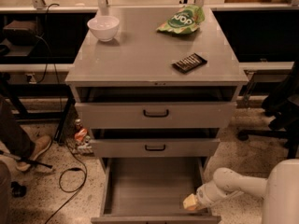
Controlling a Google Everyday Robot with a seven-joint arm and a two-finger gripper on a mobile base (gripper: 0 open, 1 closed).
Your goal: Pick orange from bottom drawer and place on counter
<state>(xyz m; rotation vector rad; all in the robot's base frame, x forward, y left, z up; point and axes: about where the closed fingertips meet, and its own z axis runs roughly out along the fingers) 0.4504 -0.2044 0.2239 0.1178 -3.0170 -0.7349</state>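
Gripper (pixel 190 202) reaches into the bottom drawer (pixel 154 185) at its four o'clock corner; whether it is clenched, released or grasping anything, I cannot tell. No orange shows in the drawer or on the counter (pixel 140 55) at twelve o'clock, so lifting and placing are likely not yet done.

White bowl (pixel 103 27) rear left; green chip bag (pixel 182 20) rear right; dark wrapped bar (pixel 189 62) front right.

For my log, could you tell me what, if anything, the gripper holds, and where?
What, if anything, it holds cannot be told: the gripper sits low at the right front corner of the open, deep grey metal bottom drawer.
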